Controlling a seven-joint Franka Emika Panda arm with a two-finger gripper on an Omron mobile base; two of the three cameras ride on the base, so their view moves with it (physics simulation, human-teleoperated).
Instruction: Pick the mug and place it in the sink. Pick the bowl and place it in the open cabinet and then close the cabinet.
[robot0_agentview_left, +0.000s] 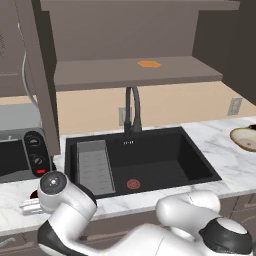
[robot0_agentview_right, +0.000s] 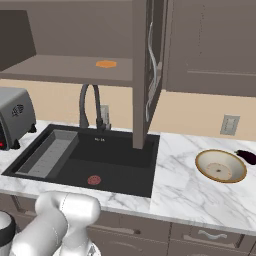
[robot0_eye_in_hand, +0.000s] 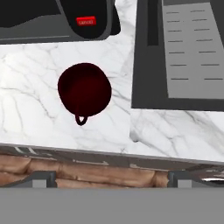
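The fingers stand wide apart and hold nothing; in the hand view their dark tips sit at the bottom edge, looking straight down past the table's front lip. The mug stands on the marble table at about eleven o'clock from the fingers, well apart from them, its little handle pointing toward six o'clock, with the sink just beside it at three o'clock. To do this pick well, I judge the hand should first shift until the mug sits midway between the tips, then descend so the fingers straddle the rounded body crosswise to the handle, and close only once they are well below the rim. The hand view gives the mug's full outline and handle, which the left base view mostly hides behind the arm. The right base view shows the bowl whole at three o'clock of the sink, and the open cabinet shelf above.
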